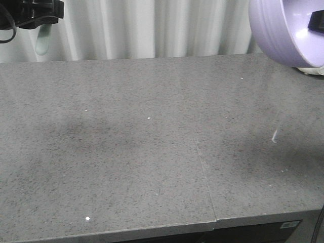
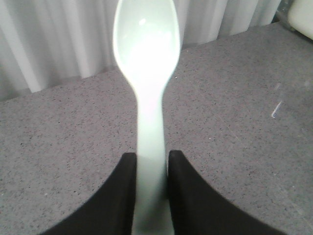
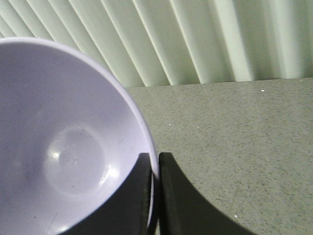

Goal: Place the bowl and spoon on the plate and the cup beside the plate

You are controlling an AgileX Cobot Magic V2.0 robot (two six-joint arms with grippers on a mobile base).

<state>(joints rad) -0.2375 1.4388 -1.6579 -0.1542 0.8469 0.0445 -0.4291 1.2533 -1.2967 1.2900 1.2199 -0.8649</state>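
Observation:
The whitish mint spoon (image 2: 146, 49) is held by its handle in my left gripper (image 2: 151, 164), scoop pointing away, above the grey countertop. In the front view the spoon (image 1: 42, 39) hangs below the gripper at the top left. My right gripper (image 3: 155, 164) is shut on the rim of the pale-lilac bowl (image 3: 58, 137), one finger inside and one outside. The bowl (image 1: 276, 30) is lifted and tilted at the front view's top right. The plate and the cup are out of view.
The speckled grey countertop (image 1: 126, 152) has a seam (image 1: 205, 172) running to its front edge. A white pleated curtain (image 1: 152, 25) closes the back. Part of a white object (image 1: 310, 70) shows under the bowl at the right edge.

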